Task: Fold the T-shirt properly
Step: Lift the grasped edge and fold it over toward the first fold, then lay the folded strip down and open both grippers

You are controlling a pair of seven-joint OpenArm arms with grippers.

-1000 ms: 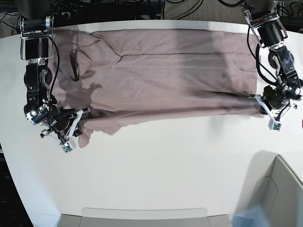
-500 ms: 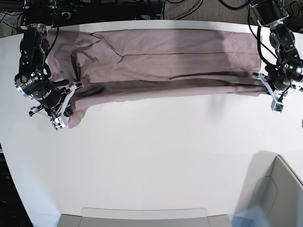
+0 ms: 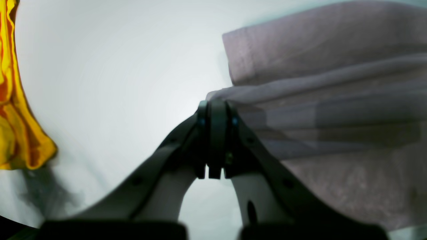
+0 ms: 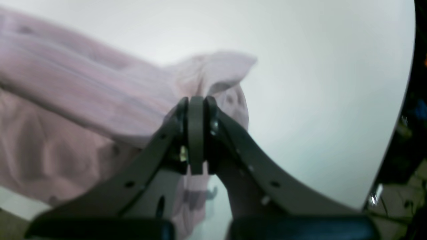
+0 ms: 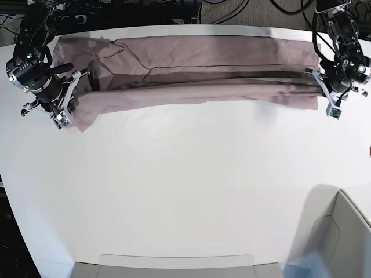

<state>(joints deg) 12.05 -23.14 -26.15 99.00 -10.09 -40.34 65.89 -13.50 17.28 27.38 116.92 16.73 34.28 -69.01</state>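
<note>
Two end effectors, left and right, each grip one T-shirt.

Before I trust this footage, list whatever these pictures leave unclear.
- Fingertips of the left gripper: left wrist view, dark and blurred, covering the cloth between them.
- Mauve-pink cotton T-shirt: base view, its underlying layers hidden by the fabric on top.
- Bright yellow-orange cloth: left wrist view, cut off by the left edge.
- Grey bin: base view, cut off by the frame edge.
</note>
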